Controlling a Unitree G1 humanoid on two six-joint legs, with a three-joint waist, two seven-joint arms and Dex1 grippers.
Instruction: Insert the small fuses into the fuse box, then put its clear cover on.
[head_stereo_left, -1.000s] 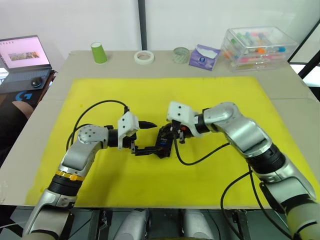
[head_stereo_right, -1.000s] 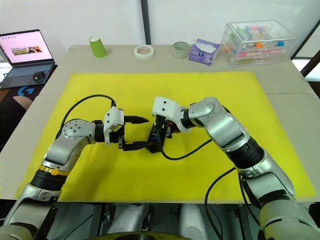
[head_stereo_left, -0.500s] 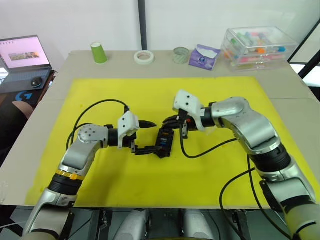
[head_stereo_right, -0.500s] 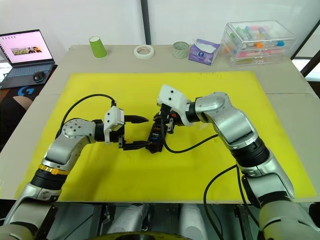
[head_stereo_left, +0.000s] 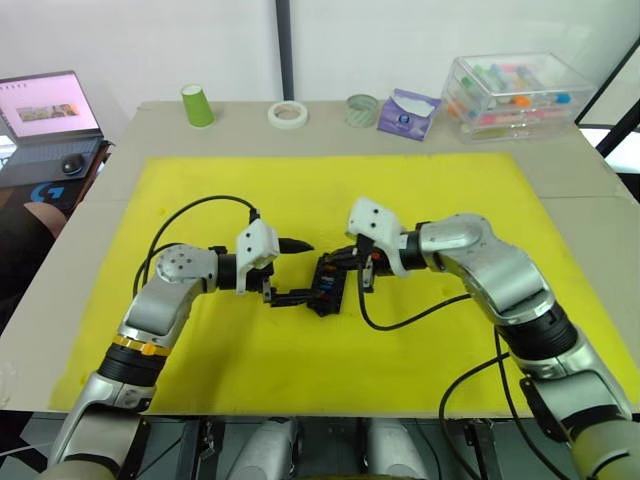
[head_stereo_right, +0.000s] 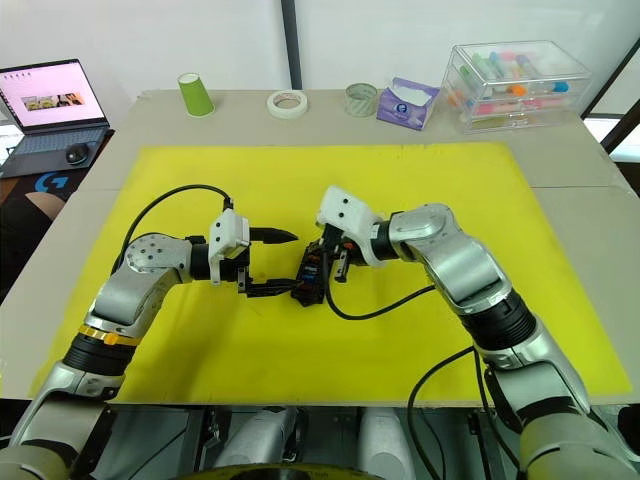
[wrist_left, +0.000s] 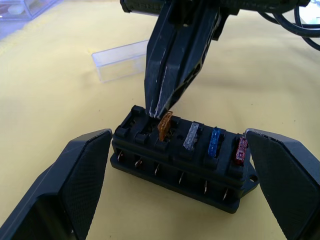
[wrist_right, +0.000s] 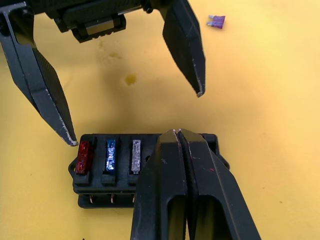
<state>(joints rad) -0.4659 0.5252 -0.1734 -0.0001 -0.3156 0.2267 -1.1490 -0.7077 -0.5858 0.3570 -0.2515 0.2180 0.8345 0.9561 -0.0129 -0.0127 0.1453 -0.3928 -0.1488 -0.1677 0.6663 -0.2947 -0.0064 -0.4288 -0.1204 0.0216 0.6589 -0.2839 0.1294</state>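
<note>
Head views: one fuse box (head_stereo_left: 327, 285), black, near the middle of the yellow mat (head_stereo_left: 200, 350). Left gripper (head_stereo_left: 290, 272) at its left end, jaws spread wide, one finger low beside the box, the other raised. Right gripper (head_stereo_right: 322, 262) directly over the box. Back of table: one green cup (head_stereo_left: 197, 105), one tape roll (head_stereo_left: 287, 114), one clear storage case (head_stereo_left: 515, 90).

Left wrist view: four fuses seated in one row, namely orange fuse (wrist_left: 164, 125), grey fuse (wrist_left: 191, 136), blue fuse (wrist_left: 215, 141), red fuse (wrist_left: 241, 150). Right gripper's jaws pressed together, tips at the slot beside the orange fuse. One clear cover (wrist_left: 121, 60) on the mat beyond the box.

Right wrist view: one loose purple fuse (wrist_right: 216, 21) on the mat, well apart from the box.
</note>
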